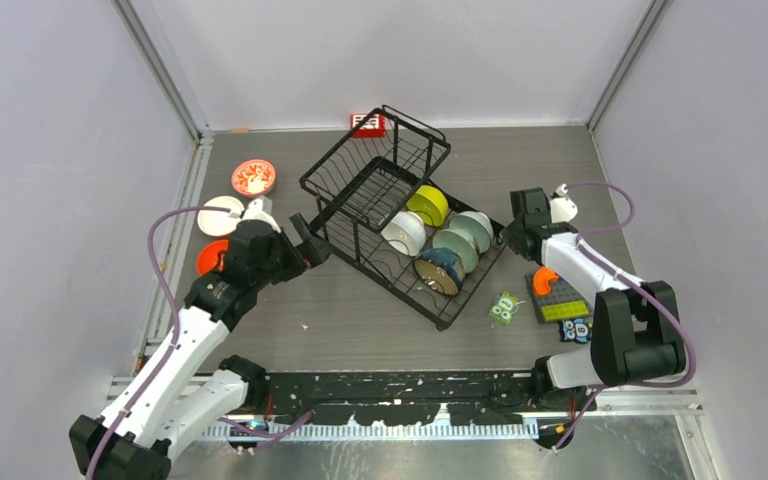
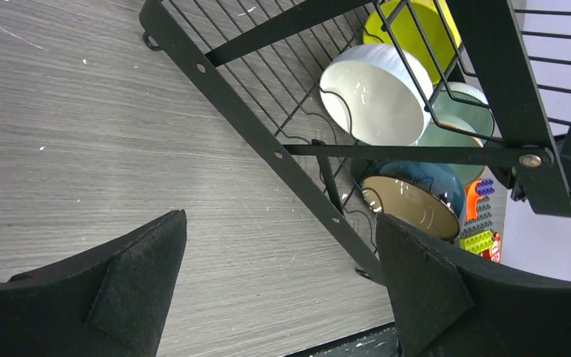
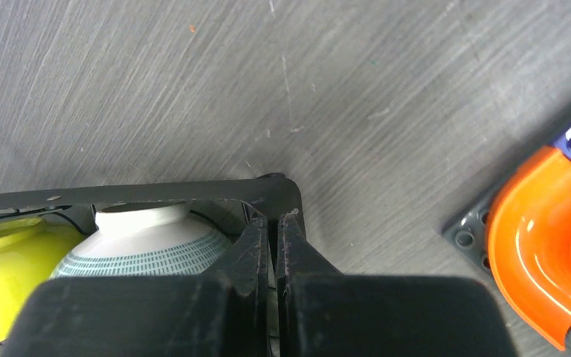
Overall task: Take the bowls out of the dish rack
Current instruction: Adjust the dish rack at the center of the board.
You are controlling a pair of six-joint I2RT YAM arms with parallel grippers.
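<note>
While the right gripper (image 3: 273, 223) pinches shut at the dish rack (image 1: 375, 180) corner, the left gripper (image 2: 279, 223) gapes empty.

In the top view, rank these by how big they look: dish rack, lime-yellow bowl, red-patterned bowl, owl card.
1. dish rack
2. red-patterned bowl and lime-yellow bowl, about alike; the yellow is partly hidden
3. owl card

A grey block plate (image 1: 563, 300) bears an orange arch (image 1: 544, 279); a green owl card (image 1: 503, 308) lies just beside it, and another card (image 1: 577, 329) just in front of it.
</note>
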